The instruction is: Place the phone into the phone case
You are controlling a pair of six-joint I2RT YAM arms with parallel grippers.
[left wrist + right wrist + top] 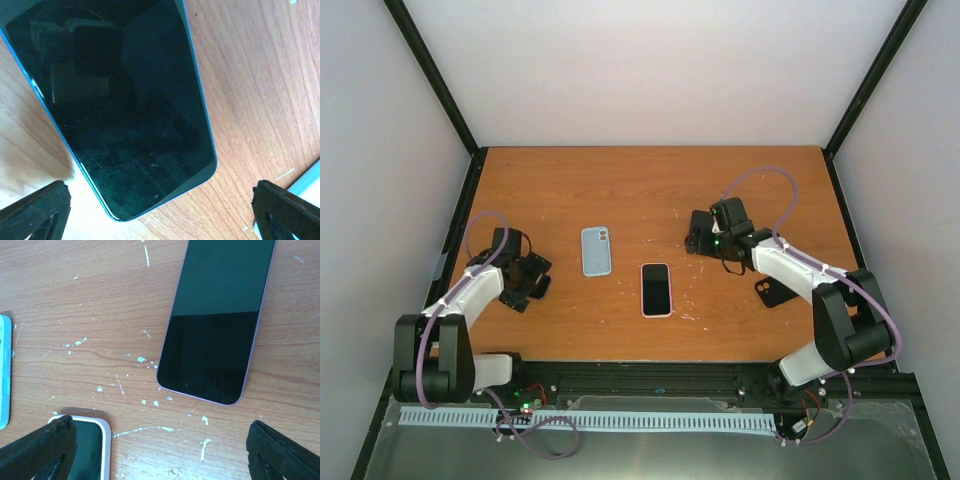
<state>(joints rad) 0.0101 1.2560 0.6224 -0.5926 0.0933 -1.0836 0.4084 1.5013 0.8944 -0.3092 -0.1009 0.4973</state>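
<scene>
A light blue phone case (596,250) lies flat left of centre. A phone with a black screen and lilac edge (656,289) lies face up beside it, to its right; the right wrist view shows it (220,320) at the lower left, by my right gripper's left finger. The right gripper (701,238) is open and empty, low over the table. My left gripper (528,283) is open and empty, just above a blue-edged phone (120,100) whose near end lies between the fingers (35,212). The case edge shows at the right of the left wrist view (311,182).
Another phone (87,447) lies ahead of the right gripper. A small black case with camera holes (775,293) lies by the right forearm. The wooden table (650,185) is walled by black posts and white panels.
</scene>
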